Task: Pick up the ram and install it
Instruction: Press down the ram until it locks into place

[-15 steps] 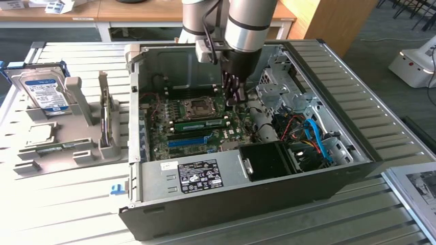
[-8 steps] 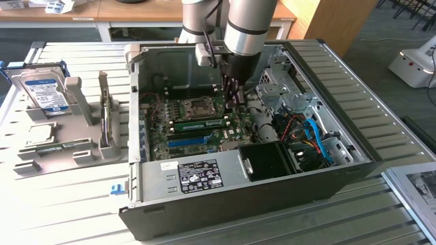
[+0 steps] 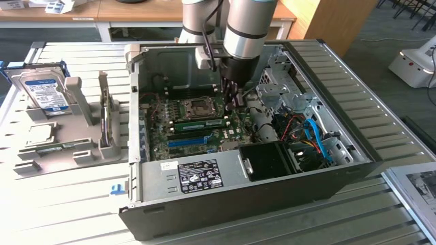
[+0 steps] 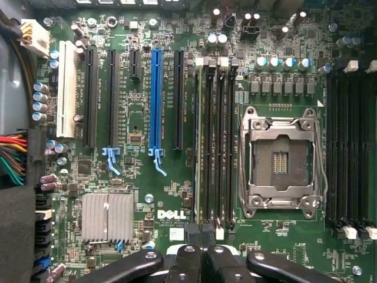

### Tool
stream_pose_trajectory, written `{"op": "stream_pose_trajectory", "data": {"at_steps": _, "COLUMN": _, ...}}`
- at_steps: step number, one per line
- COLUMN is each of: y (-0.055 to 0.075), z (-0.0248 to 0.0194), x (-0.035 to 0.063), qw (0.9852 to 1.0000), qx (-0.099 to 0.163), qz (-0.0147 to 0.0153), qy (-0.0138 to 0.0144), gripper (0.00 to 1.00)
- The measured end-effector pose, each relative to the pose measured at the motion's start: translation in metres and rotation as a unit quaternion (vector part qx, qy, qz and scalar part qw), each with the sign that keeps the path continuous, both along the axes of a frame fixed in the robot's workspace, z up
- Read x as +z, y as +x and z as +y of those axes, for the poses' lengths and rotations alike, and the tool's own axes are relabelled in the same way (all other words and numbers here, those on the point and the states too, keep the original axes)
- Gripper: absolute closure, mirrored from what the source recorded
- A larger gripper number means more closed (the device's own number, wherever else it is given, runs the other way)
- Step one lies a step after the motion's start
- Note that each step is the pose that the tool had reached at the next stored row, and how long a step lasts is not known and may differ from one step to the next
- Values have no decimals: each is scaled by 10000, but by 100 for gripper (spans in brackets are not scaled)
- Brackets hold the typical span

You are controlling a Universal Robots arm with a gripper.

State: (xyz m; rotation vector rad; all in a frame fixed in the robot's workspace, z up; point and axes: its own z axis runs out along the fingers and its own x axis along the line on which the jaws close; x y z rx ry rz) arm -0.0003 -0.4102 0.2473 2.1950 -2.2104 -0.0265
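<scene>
The ram (image 3: 199, 124) is a long green stick standing on edge in a memory slot beside the empty processor socket (image 3: 201, 107), inside the open computer case (image 3: 225, 209). In the wrist view the ram (image 4: 197, 147) appears edge-on as a thin pale line in the slot farthest from the socket (image 4: 281, 159). My gripper (image 3: 234, 101) hangs low over the motherboard, close to one end of the stick. Its black fingers (image 4: 189, 259) are pressed together, so the gripper (image 4: 203, 231) is shut with nothing between them. Whether the tips touch the ram I cannot tell.
A grey holder at the exterior view's left carries a silver hard drive (image 3: 42, 88) and a square processor chip (image 3: 38, 133). Inside the case are a blue expansion slot (image 4: 155, 100), a labelled power supply (image 3: 197, 176), coloured cables (image 3: 310, 135) and a metal drive cage (image 3: 283, 76).
</scene>
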Motion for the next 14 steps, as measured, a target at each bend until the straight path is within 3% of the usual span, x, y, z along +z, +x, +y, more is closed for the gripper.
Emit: {"op": "stream_pose_trajectory", "data": {"at_steps": 14, "y": 0, "z": 0, "x": -125, "qw": 10000, "qx": -2, "qz": 0, "qy": 0, "gripper": 90}}
